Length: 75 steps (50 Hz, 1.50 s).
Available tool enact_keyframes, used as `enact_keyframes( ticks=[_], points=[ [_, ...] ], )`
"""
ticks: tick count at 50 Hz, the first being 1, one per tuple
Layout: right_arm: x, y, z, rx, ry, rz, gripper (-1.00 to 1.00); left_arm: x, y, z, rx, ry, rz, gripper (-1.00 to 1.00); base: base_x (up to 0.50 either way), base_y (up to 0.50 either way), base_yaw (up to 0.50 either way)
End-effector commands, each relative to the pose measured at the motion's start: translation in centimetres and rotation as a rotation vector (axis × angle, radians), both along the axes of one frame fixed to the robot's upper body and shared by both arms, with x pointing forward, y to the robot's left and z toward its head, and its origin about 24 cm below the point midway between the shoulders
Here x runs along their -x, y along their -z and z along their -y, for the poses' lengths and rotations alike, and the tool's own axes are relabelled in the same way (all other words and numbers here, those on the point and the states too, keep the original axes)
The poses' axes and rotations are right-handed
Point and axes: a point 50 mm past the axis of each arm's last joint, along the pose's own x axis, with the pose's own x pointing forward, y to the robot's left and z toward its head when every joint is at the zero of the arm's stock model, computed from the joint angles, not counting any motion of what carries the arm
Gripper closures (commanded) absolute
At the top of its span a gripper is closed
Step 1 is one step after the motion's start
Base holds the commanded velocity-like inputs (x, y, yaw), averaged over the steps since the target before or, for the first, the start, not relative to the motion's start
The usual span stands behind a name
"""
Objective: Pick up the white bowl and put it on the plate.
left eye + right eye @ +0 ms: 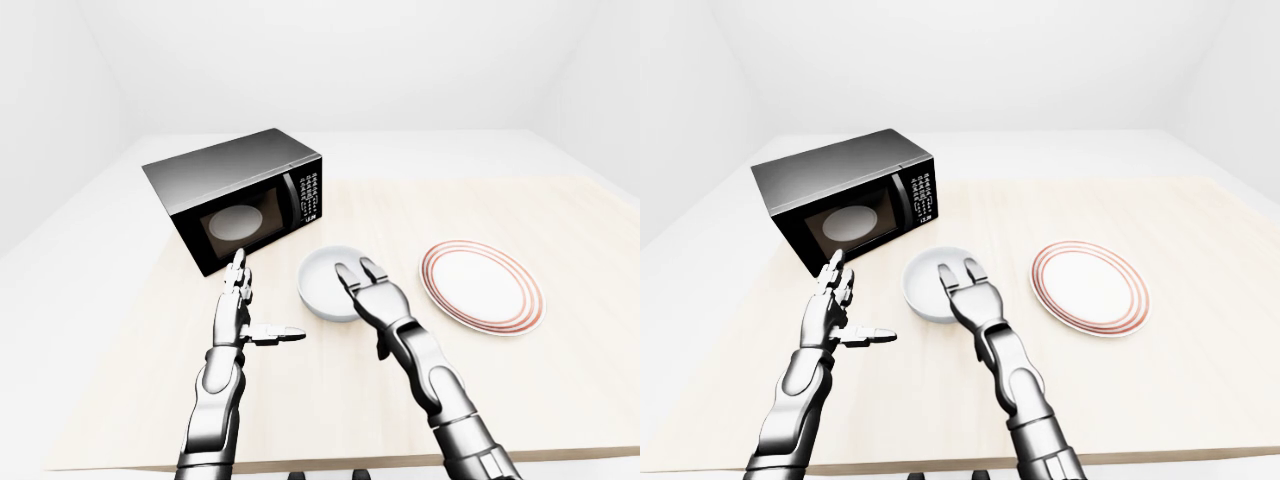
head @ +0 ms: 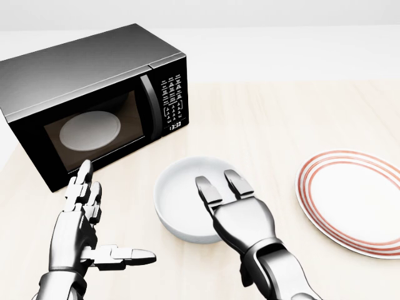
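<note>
White bowl (image 2: 190, 197) sits on the surface (image 2: 281, 119), between microwave (image 2: 94, 100) and plate (image 2: 353, 200), plate off to its right in head view. Right hand (image 2: 240, 215) is the nearer one: fingers (image 2: 209, 190) open, stretched over the bowl's near-right rim, pointing into it, not closed on anything. Left hand (image 2: 78, 228) hangs open well left of bowl, thumb out, holding nothing. Bowl is round, so no long axis; grab looks like a rim pinch w/ right hand.

**Both robot hands raised with fingers spread**

The left robot hand (image 2: 81, 228) is upright, palm inward, thumb pointing sideways to the right. The right robot hand (image 2: 234, 209) reaches forward, back facing up, two fingers (image 2: 208, 190) extended, forearm angling from the lower right.
</note>
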Motion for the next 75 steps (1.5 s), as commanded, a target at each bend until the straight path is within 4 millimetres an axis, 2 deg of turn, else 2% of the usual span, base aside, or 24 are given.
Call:
enact_keyframes(
  ticks=[1, 13, 31, 66, 67, 69, 75],
  points=[
    [0.3, 0.4, -0.8, 0.051, -0.028, -0.046, -1.00, 0.0, 0.0, 0.0, 0.000, 0.000, 0.000, -1.00, 0.00, 0.00, 0.00],
    [-0.1, -0.2, -1.6, 0.076, -0.049, -0.071, -1.00, 0.0, 0.0, 0.0, 0.000, 0.000, 0.000, -1.00, 0.00, 0.00, 0.00],
    [-0.4, 0.7, -2.3, 0.102, -0.070, -0.143, -1.00, 0.0, 0.0, 0.0, 0.000, 0.000, 0.000, -1.00, 0.00, 0.00, 0.00],
    [-1.6, 1.3, -2.1, 0.135, -0.064, -0.184, -1.00, 0.0, 0.0, 0.0, 0.000, 0.000, 0.000, -1.00, 0.00, 0.00, 0.00],
    [-1.6, 1.2, -2.1, 0.129, -0.064, -0.184, 0.46, 0.0, 0.0, 0.0, 0.000, 0.000, 0.000, -1.00, 0.00, 0.00, 0.00],
    [-1.5, 1.0, -2.1, 0.121, -0.065, -0.178, 1.00, 0.0, 0.0, 0.0, 0.000, 0.000, 0.000, -1.00, 0.00, 0.00, 0.00],
    [-1.6, 0.7, -2.2, 0.112, -0.066, -0.168, 1.00, 0.0, 0.0, 0.0, 0.000, 0.000, 0.000, -1.00, 0.00, 0.00, 0.00]
  ],
)
